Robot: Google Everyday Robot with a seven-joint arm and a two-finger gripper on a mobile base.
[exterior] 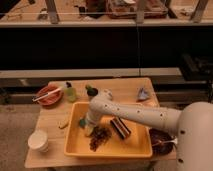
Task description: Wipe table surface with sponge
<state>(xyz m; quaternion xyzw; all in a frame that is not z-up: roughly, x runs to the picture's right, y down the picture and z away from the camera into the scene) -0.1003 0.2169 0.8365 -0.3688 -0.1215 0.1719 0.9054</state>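
The teal-green sponge [82, 121] lies at the left end of the yellow tub [107, 151], just inside its left wall. My gripper [88, 128] reaches down into that corner from the white arm [135, 114], and it is shut on the sponge, with the teal edge showing at its left side. The light wooden table surface [125, 90] carries the tub and stretches out behind it and to its left.
In the tub lie a dark striped block [120, 127] and brown scraps [100, 137]. On the table stand a red bowl [48, 95], a green bottle [70, 92], a dark-capped bottle [91, 91], a grey-blue crumpled item [143, 94], a white cup [38, 140] and a pale yellow lump [63, 122].
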